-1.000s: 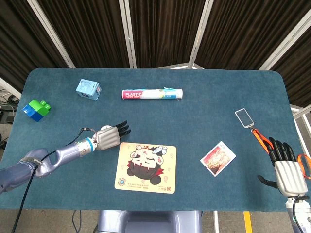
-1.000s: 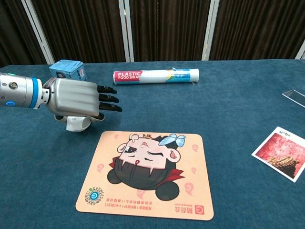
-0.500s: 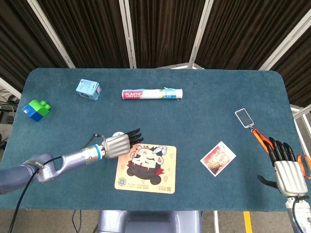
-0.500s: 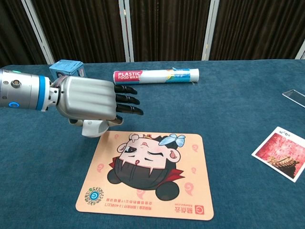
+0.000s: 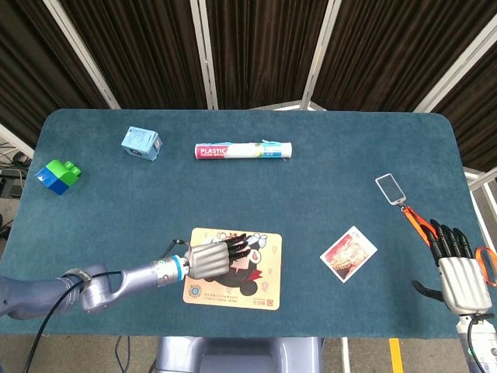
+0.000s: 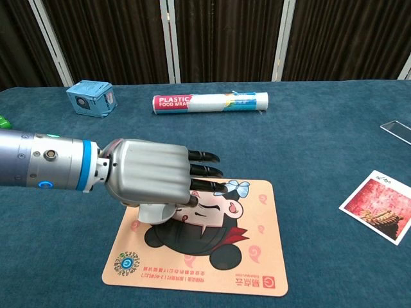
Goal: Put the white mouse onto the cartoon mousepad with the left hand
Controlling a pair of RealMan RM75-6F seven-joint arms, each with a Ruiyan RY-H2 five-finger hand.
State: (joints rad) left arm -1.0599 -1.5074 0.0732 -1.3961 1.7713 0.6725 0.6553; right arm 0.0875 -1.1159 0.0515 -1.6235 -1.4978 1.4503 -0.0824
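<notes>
The left hand (image 6: 154, 179) clamps the white mouse (image 6: 154, 212) over the cartoon mousepad (image 6: 212, 256); the right hand (image 5: 460, 273) rests with fingers apart.

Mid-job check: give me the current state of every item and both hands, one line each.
left hand: holds the white mouse over the cartoon mousepad
right hand: open, holding nothing
plastic wrap roll: lying on its side
blue box: resting on table
photo card: flat, face up
</notes>
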